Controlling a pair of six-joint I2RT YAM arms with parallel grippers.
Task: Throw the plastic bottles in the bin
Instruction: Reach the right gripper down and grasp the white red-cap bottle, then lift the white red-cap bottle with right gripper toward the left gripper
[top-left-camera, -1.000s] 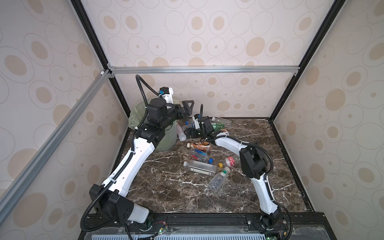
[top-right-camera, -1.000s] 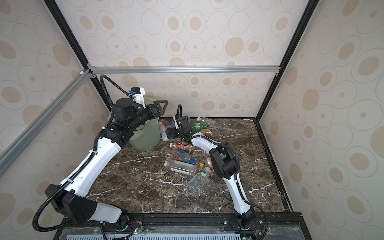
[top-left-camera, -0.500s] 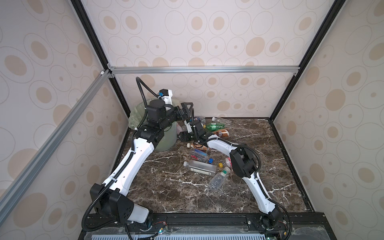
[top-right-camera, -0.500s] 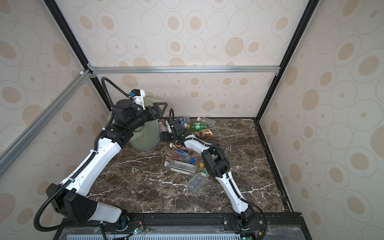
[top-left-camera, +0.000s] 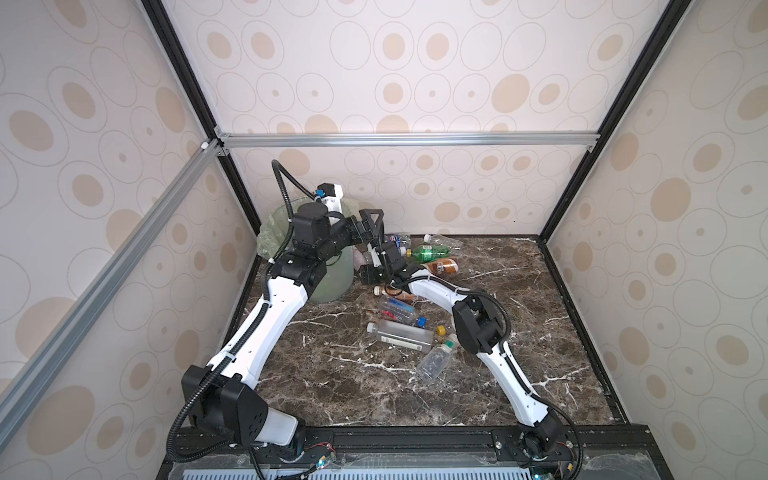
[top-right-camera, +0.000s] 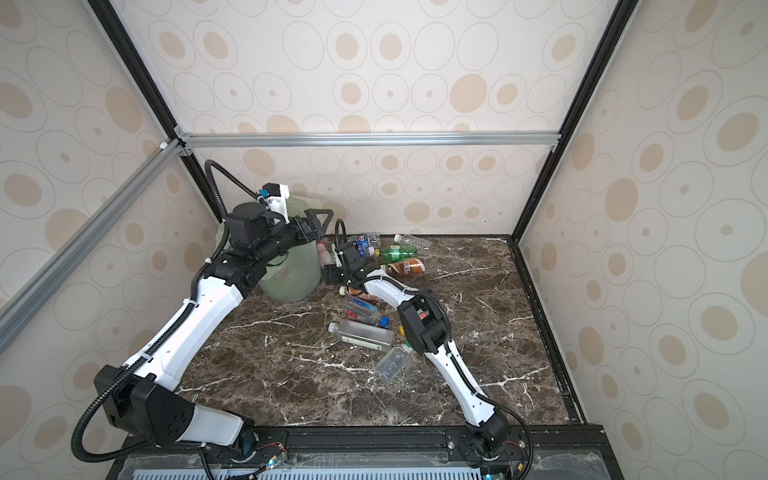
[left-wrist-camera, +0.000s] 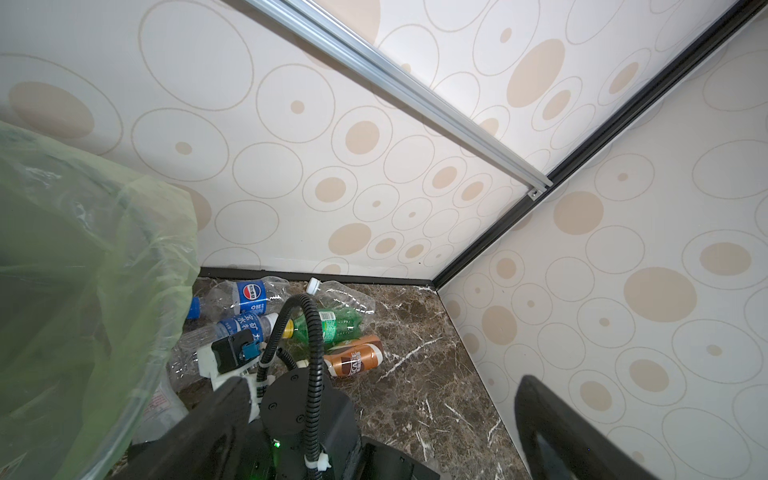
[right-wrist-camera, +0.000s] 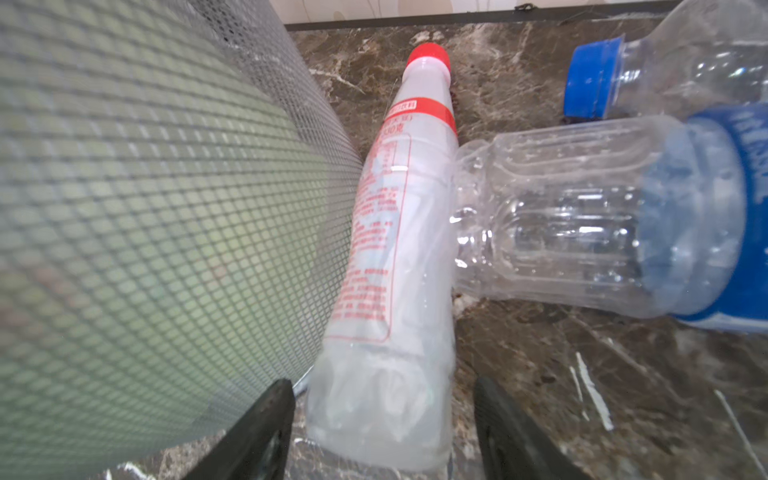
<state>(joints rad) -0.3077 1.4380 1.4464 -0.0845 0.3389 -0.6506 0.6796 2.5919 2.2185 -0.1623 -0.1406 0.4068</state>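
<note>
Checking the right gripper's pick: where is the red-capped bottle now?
The red-capped bottle lies on the marble floor against the bin, on the bin's right in both top views; its base sits between the right gripper's open jaws.

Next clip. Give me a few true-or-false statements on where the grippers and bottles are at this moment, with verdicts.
1. The left gripper is open and empty. True.
2. The right gripper has a jaw on each side of the red-capped bottle. True.
3. The green bottle is inside the bin. False: it lies on the table.
4. The red-capped bottle stands upright. False: it lies on its side beside the bin.
</note>
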